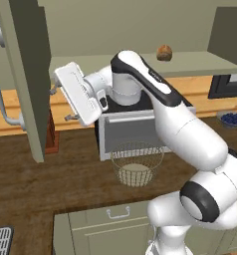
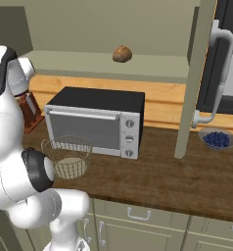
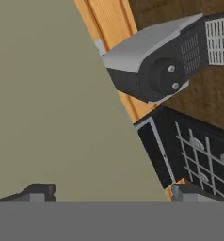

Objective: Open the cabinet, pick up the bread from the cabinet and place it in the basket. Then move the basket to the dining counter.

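The cabinet is standing open; the bread is sitting unpicked on its shelf; the gripper is hanging with fingers apart, empty; the basket is waiting empty on the surface.

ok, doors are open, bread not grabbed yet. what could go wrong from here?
1. The gripper sits open beside the left cabinet door; swinging toward the bread could clip it.
2. The loaf is round and may roll back on the shelf.
3. The basket sits tight against the toaster oven, crowding the drop.

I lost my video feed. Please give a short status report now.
Gripper open, fingers holding nothing, beside the open cabinet door. Bread on the cabinet shelf, untouched. Basket waiting before the toaster oven. Nothing blocking the bread.
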Robot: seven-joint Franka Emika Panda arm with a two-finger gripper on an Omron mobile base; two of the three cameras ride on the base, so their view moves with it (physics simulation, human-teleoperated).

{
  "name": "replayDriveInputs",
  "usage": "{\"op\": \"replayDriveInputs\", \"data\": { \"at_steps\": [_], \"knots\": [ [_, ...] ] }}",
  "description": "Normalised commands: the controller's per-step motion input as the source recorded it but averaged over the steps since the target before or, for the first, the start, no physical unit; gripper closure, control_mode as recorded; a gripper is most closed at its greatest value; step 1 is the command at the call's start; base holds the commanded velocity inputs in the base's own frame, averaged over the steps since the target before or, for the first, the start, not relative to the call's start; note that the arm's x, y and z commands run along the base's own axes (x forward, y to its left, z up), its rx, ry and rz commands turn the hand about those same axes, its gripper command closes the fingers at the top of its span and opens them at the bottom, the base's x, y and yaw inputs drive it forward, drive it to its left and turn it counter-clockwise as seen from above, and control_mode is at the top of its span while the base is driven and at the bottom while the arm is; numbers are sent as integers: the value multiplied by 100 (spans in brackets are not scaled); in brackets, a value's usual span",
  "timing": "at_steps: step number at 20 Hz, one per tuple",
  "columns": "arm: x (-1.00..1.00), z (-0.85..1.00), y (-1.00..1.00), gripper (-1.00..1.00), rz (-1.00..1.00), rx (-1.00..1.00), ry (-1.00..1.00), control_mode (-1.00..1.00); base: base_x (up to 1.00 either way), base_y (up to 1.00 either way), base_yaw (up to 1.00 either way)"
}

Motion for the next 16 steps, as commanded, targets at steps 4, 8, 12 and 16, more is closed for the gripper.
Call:
{"op": "replayDriveInputs", "data": {
  "at_steps": [4, 8, 12, 16],
  "knots": [
    [30, -30, -99, -100, -24, -13, -1, -100, 0, 0, 0],
    [54, -18, -100, -100, -24, -28, -1, -100, 0, 0, 0],
    [36, -15, -92, -100, -15, -37, -24, -100, 0, 0, 0],
    [7, -6, -68, -100, -9, -24, -39, -100, 0, 0, 0]
  ]
}}
